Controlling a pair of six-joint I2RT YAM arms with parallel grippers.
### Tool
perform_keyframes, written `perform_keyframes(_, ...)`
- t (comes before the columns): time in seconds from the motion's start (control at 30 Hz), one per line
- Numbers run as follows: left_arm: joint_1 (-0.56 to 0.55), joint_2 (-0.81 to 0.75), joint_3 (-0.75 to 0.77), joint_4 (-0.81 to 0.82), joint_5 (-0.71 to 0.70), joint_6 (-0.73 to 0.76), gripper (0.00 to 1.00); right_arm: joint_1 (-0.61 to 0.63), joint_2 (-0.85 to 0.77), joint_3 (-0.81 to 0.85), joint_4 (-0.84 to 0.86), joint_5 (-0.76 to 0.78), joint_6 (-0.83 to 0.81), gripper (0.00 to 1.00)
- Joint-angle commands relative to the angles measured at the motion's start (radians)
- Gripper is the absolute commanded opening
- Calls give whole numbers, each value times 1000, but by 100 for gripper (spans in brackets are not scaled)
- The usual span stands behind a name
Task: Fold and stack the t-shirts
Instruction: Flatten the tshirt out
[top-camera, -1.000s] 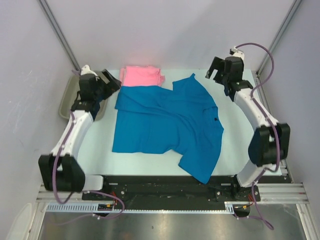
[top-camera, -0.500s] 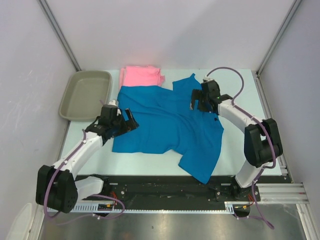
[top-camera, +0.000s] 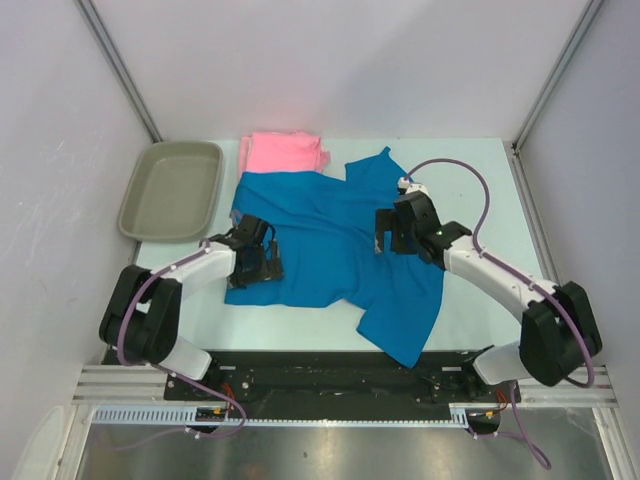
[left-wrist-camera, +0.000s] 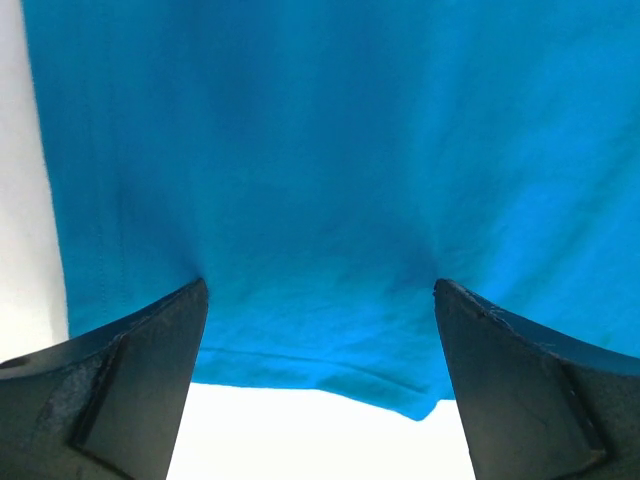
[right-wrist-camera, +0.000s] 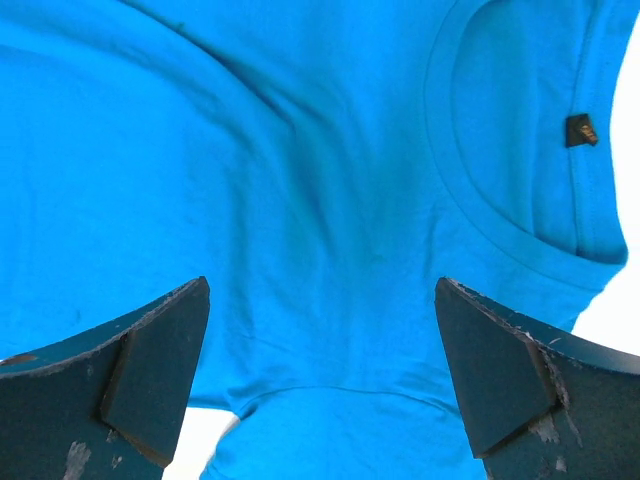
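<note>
The bright blue t-shirt (top-camera: 330, 245) lies spread and rumpled across the middle of the table, one sleeve trailing toward the near edge. A folded light pink t-shirt (top-camera: 285, 152) lies behind it at the back. My left gripper (top-camera: 262, 262) is open and low over the blue shirt's left hem (left-wrist-camera: 320, 370), its fingers (left-wrist-camera: 130, 370) pressing on the cloth. My right gripper (top-camera: 385, 230) is open over the shirt's upper middle, near the collar (right-wrist-camera: 520, 230) with its dark tag (right-wrist-camera: 580, 130). Blue cloth (right-wrist-camera: 320, 330) fills the gap between its fingers.
A grey-beige plastic tray (top-camera: 172, 190) stands at the back left of the table. White walls close in the left, back and right sides. The black arm rail (top-camera: 330, 375) runs along the near edge.
Both arms have swung in from the back corners, the left down onto the blue t-shirt, the right still hovering above it. The left now sits at its left hem, the right near its collar. Both stayed open.
</note>
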Motion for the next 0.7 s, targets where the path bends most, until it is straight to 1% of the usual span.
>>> perform_keyframes(0.0, -51, 76, 23, -79, -81, -22, 100, -1, -116, -28, -28, 44, 10, 100)
perform_keyframes(0.13, -86, 105, -12, -127, -81, -54, 100, -3, -207, -33, -60, 52, 10, 100)
perform_keyframes(0.3, -158, 73, -99, -142, -68, -146, 100, -6, -292, -33, -87, 46, 13, 100)
perform_keyframes(0.43, -205, 0, -138, -193, -71, -235, 100, -7, -330, -33, -117, 47, 16, 100)
perform_keyframes(0.53, -232, -73, -138, -274, -94, -284, 100, -10, -354, -33, -138, 58, 12, 100)
perform_keyframes(0.67, -238, -140, -156, -320, -52, -302, 100, -12, -378, -33, -147, 52, 16, 100)
